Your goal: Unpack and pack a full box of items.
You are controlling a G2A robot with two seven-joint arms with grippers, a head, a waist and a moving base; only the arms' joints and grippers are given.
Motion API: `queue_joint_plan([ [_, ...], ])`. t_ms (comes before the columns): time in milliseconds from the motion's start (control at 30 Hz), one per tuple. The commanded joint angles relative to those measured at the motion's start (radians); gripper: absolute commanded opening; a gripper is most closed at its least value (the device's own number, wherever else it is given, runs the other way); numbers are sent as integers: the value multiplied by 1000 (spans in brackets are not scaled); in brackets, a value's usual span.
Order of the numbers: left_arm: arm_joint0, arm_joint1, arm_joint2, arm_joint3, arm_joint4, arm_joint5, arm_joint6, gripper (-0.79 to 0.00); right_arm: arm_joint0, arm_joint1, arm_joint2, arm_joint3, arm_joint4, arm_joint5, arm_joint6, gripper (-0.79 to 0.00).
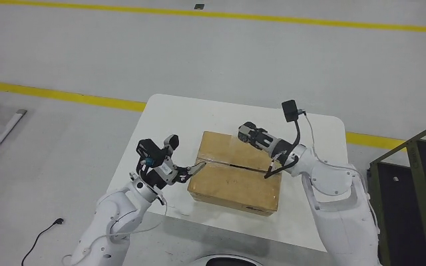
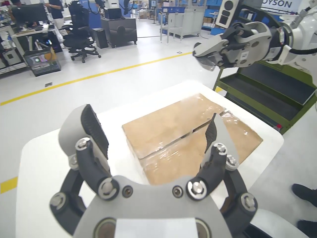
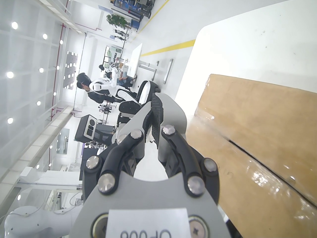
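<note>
Nearest the robot, the left gripper [image 1: 185,158] [image 2: 153,134] sits over the white table [image 1: 173,113] at the left end of the box [image 1: 233,176]. Its jaws are spread wide and hold nothing. In the left wrist view one of its fingers [image 2: 94,127] stands over bare tabletop and the other lies across the box top by the seam. In the top view that fingertip reaches the box's left edge, though I cannot tell whether it touches. The box [image 2: 190,134] is brown cardboard and rests flat in the middle of the table. Its two top flaps are closed, and glossy clear tape [image 1: 233,165] runs along the dark seam between them. Beyond the seam, over the box's far right corner, is the right gripper [image 1: 243,133] [image 3: 152,107], with its arm coming in from the right side of the table. Its fingers are pressed together with nothing between them — clenched on air. The left wrist view shows it hanging above and past the box [image 2: 201,58], clear of the cardboard. In the right wrist view the box [image 3: 260,125] lies just beside the closed fingers. Off the right side of the table stands a green cart [image 1: 399,179] — and a yellow floor line [image 1: 66,96] crosses behind the table.
</note>
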Motion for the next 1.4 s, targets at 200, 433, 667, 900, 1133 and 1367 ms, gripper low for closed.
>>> queue_joint_plan([
  [200,-38,-5,72,65,-71,-21,-43,0,62,-4,-54,19,9,0,-65,-785],
  [433,-53,-8,109,98,-143,-15,-108,0,99,-5,-80,32,36,-13,-93,-785],
  [667,-80,-8,149,129,-163,-70,-131,0,124,-7,-116,54,53,-19,-111,-785],
  [900,-107,-9,192,127,-163,-90,-164,0,154,-11,-156,79,70,-22,-133,-785],
  [1133,-145,-12,226,117,-162,-66,-207,0,173,-12,-190,81,61,-15,-133,-785],
  [1367,-170,-15,243,114,-174,4,-259,-40,175,-9,-200,82,41,4,-137,-785],
])
